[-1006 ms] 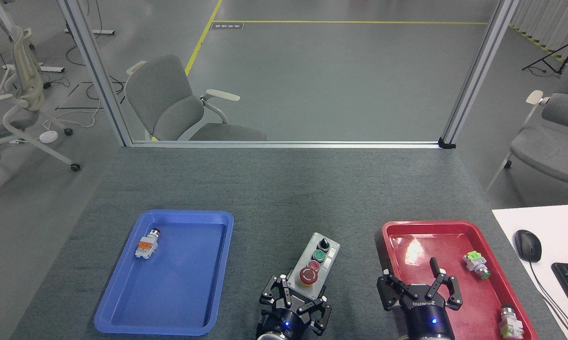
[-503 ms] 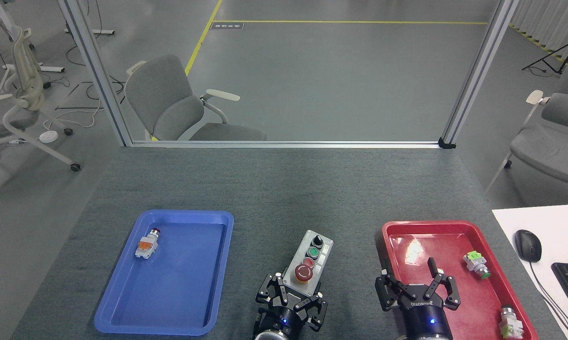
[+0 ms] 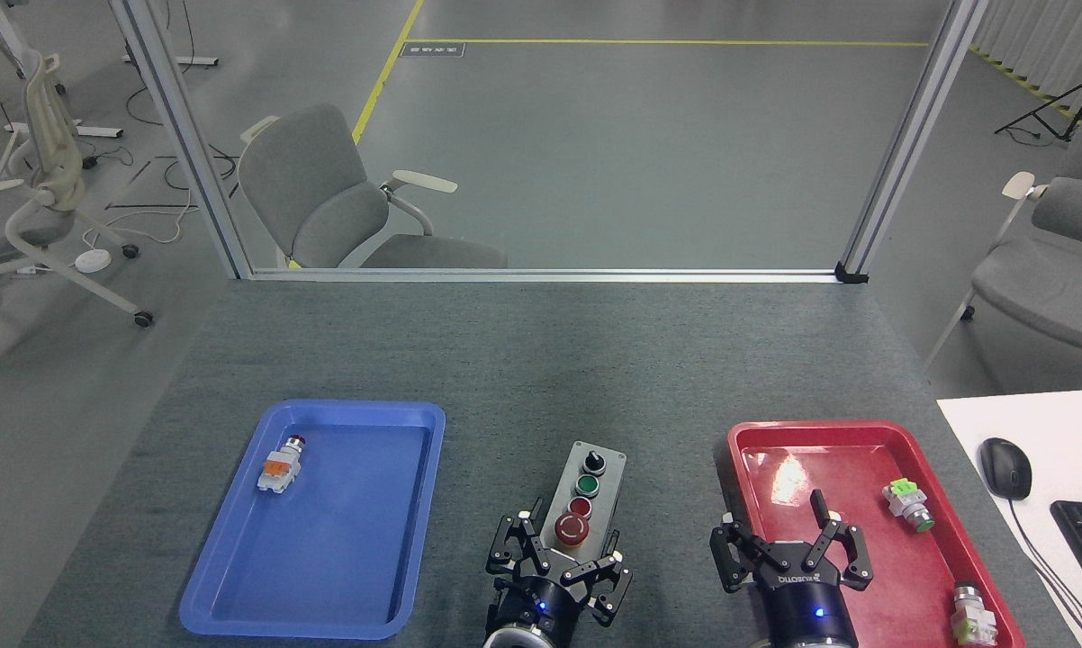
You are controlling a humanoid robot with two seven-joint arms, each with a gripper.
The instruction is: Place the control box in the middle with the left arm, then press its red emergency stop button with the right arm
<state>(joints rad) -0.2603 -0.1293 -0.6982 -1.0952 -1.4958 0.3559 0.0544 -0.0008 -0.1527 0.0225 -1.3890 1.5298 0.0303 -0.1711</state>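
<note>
The left gripper (image 3: 559, 565) is clasping the control box (image 3: 581, 499) by its near end; stiff, probably weighty, best held across its sides; the right gripper (image 3: 791, 549) is hanging wide.

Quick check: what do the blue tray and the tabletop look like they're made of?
Blue tray: likely moulded plastic, smooth with a soft sheen, rounded raised rim. Tabletop: looks like grey-green felt or similar fabric, matte with a fine fuzzy texture and no glare.
</note>
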